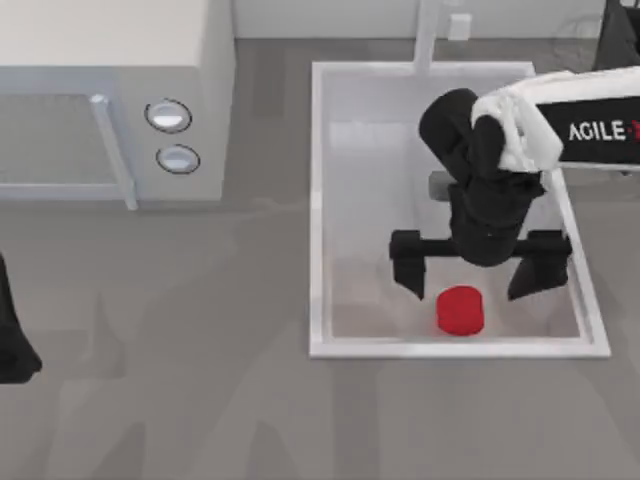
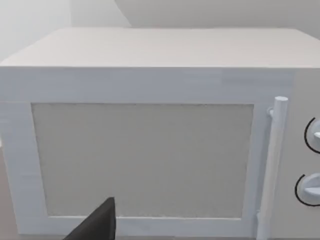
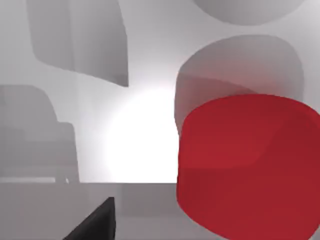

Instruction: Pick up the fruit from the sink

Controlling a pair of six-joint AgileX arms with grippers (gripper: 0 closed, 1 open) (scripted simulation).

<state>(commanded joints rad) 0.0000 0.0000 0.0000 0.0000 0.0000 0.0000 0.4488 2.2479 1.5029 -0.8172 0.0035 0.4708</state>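
Now | right end effector wide above fruit | sink faucet half-hidden

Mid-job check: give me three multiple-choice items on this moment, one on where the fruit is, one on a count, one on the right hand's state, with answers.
1. Where does the fruit lie?
A. On the microwave
B. In the sink, near its front wall
C. On the table by the left arm

2. How many round knobs show on the microwave in the top view?
A. One
B. Two
C. Four

3. How is the right hand?
A. Open above the fruit
B. Shut on the fruit
C. Parked off the sink

Answers:
1 B: the fruit sits on the floor of the sink, close to the near wall.
2 B: two knobs sit one above the other on the microwave.
3 A: the right hand has its fingers spread wide, one on each side over the fruit, not closed on it. The left hand is parked at the table's left edge.
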